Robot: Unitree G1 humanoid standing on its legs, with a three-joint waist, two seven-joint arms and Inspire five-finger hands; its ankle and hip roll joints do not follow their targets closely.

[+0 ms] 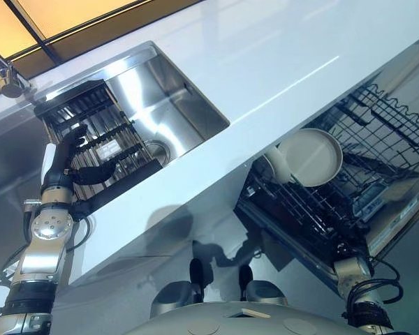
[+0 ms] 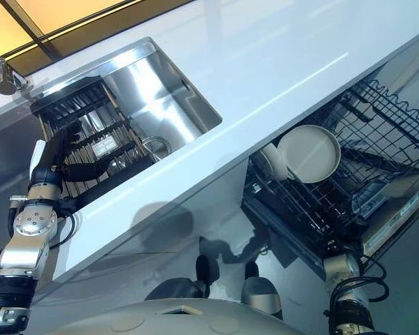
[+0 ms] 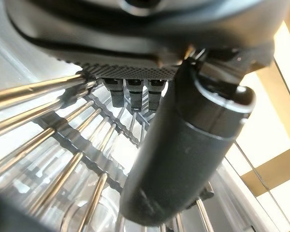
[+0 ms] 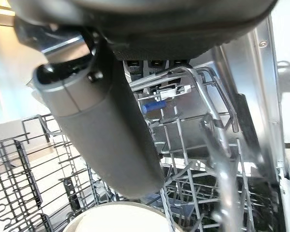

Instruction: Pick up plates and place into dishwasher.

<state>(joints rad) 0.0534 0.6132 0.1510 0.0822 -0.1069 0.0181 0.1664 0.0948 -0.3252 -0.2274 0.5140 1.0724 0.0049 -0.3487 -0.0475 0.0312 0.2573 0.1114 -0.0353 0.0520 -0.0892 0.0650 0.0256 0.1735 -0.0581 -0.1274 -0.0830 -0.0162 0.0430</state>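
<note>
1. Reaching into the sink's dark drying rack (image 1: 98, 136) at left of frame, left robot hand (image 1: 70, 150) has fingers among the bars; grip unclear;
2. white plate (image 1: 311, 157) lies in the dishwasher rack (image 1: 377, 132) at right;
3. right robot hand (image 4: 106, 125) is open beside the rack's wire edge.

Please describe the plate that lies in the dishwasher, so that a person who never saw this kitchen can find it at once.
Below the white counter, to the right of the steel sink, the dishwasher's black wire rack is pulled out. The plate lies face up near the rack's left end. It is round and plain white, larger than the white dish beside it.
</note>
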